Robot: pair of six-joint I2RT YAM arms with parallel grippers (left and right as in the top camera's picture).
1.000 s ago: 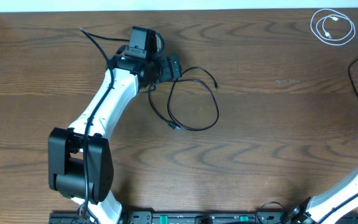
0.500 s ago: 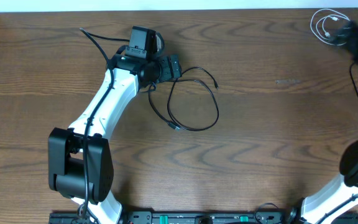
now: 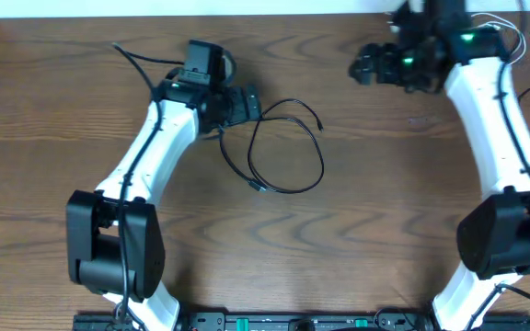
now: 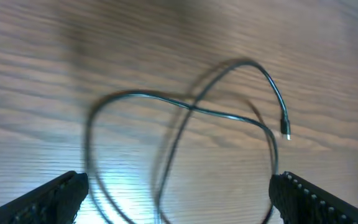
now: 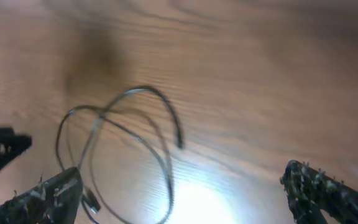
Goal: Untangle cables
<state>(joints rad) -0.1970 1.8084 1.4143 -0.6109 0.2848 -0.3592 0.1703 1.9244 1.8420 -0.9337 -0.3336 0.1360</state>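
Left gripper [image 3: 249,101]: jaws spread, empty. Black cable [image 4: 191,109] lies looped just ahead of its tips (strands crossing there), but the gripper is backing away. Right gripper [image 3: 364,64]: spread, empty, facing that loop from well apart.

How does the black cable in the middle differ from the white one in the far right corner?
The black cable is dark; the white cable is pale. The black cable sprawls in wide loose loops by the left pincer; the white cable is mostly hidden behind the right arm. Both are thin and lie on the wooden table.
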